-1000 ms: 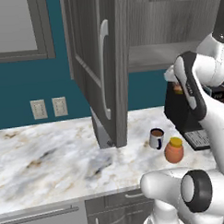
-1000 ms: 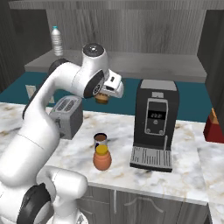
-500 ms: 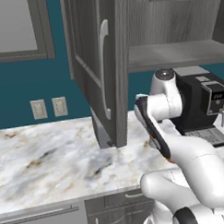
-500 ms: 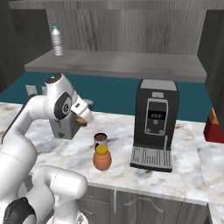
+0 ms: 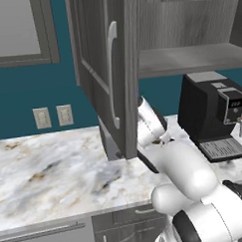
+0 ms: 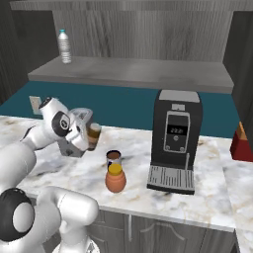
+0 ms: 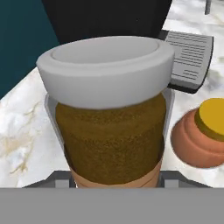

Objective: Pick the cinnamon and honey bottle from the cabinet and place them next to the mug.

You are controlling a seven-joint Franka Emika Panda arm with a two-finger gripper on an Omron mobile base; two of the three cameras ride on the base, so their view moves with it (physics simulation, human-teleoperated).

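A slim brown cinnamon jar with a pale grey lid, a squat orange honey bottle with a yellow lid, a white marble counter veined grey and tan, and a black coffee machine.

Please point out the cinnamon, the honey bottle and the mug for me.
cinnamon (image 7: pixel 109 127): hand view, on its brown body below the pale lid.
honey bottle (image 6: pixel 114 182): right base view, on its orange belly.
mug (image 6: pixel 113 157): right base view, on its dark inside.
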